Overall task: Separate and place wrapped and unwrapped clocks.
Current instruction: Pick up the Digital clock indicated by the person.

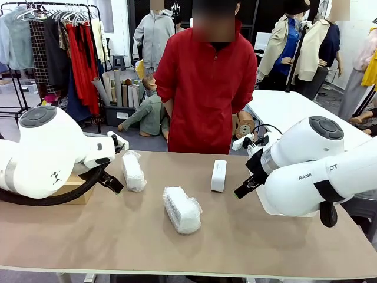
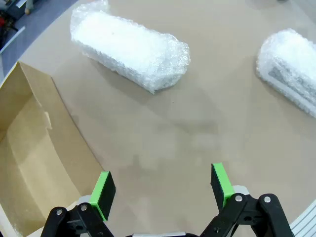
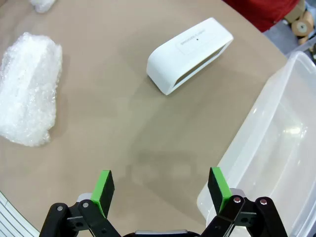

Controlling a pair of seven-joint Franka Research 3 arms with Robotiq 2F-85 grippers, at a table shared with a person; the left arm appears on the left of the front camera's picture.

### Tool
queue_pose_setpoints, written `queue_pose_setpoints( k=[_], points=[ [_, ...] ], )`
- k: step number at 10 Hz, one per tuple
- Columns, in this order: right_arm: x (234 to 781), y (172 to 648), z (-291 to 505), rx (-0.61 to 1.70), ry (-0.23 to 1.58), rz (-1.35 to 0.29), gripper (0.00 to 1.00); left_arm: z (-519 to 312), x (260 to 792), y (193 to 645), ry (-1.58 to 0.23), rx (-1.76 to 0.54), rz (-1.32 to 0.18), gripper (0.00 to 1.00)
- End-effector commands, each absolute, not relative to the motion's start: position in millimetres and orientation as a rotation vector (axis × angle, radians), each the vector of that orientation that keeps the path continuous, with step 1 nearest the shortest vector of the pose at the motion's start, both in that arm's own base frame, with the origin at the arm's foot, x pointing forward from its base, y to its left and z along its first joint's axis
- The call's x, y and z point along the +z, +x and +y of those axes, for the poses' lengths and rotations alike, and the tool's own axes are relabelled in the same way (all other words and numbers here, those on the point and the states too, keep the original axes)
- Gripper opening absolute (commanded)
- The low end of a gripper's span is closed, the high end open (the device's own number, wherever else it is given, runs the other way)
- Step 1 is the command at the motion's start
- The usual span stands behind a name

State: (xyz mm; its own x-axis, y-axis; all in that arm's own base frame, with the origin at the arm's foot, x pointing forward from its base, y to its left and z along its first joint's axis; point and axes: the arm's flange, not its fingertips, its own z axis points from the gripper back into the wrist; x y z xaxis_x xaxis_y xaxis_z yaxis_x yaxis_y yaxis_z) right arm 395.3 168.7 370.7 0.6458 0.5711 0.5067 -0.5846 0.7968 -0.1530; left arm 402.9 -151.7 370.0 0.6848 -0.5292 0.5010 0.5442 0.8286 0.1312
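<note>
Two bubble-wrapped clocks lie on the brown table, one at the left (image 1: pixel 134 172) and one nearer the front middle (image 1: pixel 181 209). The bare white unwrapped clock (image 1: pixel 218 175) stands right of centre. My left gripper (image 1: pixel 113 184) hovers open just left of the left bundle. In the left wrist view that bundle (image 2: pixel 128 47) lies ahead of the open green pads (image 2: pixel 103 192), and the other bundle (image 2: pixel 291 69) is at the right. My right gripper (image 1: pixel 240 192) hangs open right of the bare clock (image 3: pixel 190 47). The front bundle (image 3: pixel 27 94) shows at the left of the right wrist view.
A person in a red jacket (image 1: pixel 206 88) stands at the far side of the table. An open cardboard box (image 2: pixel 29 148) sits beside my left gripper (image 2: pixel 163 185). A clear plastic bin (image 3: pixel 276 148) sits beside my right gripper (image 3: pixel 160 185). Bare tabletop (image 1: pixel 118 242) runs along the front edge.
</note>
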Motion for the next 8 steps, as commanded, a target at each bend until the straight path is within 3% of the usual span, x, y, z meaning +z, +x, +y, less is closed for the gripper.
queue_pose_setpoints(
  k=[1, 8],
  points=[
    [370.8, 395.3, 168.7, 0.657, 0.026, -0.568, 1.0, -151.6, 370.2, 402.9, -0.029, -0.601, -0.553, 1.0],
    [372.7, 393.2, 171.6, 0.668, 0.051, -0.552, 1.0, -153.1, 372.6, 401.3, -0.032, -0.611, -0.539, 1.0]
  ],
)
